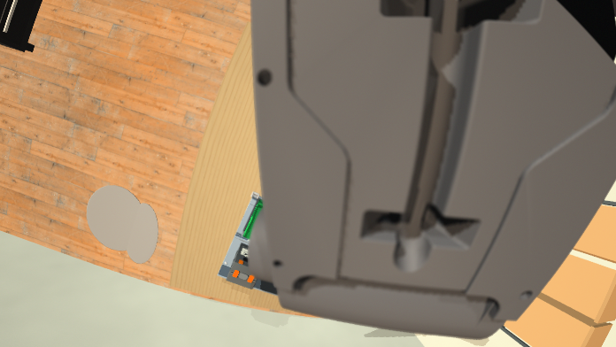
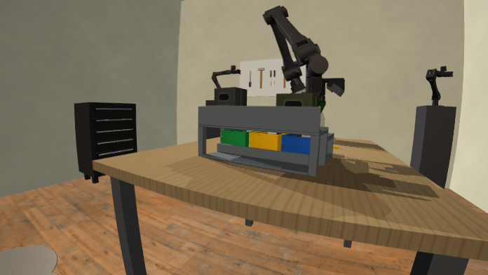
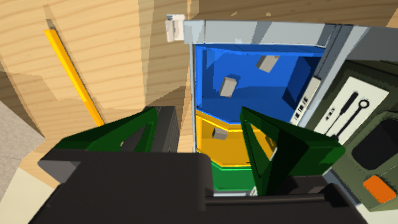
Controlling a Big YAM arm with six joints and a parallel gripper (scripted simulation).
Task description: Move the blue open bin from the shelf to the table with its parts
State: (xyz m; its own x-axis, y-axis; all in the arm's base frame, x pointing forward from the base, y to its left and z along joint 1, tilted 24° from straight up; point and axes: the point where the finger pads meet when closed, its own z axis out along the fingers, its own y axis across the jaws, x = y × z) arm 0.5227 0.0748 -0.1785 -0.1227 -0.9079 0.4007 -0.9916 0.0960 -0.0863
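Note:
The blue open bin (image 3: pixel 255 82) (image 2: pixel 295 144) sits in the grey shelf (image 2: pixel 261 138), at its right end, next to a yellow bin (image 2: pixel 265 140) and a green bin (image 2: pixel 235 137). In the wrist view two small grey parts (image 3: pixel 229 86) lie inside the blue bin. My gripper (image 3: pixel 198 111) hangs above the shelf's right end, with its green fingers open and nothing between them. The yellow bin (image 3: pixel 225 142) lies below the gap between the fingers. The arm (image 2: pixel 298 52) reaches down from above the shelf.
An olive case (image 2: pixel 294 99) and a black case (image 2: pixel 229 96) stand on top of the shelf. A yellow pencil (image 3: pixel 75 80) lies on the table beside the shelf. The arm blocks most of the top view. A black drawer cabinet (image 2: pixel 105 135) stands at the left.

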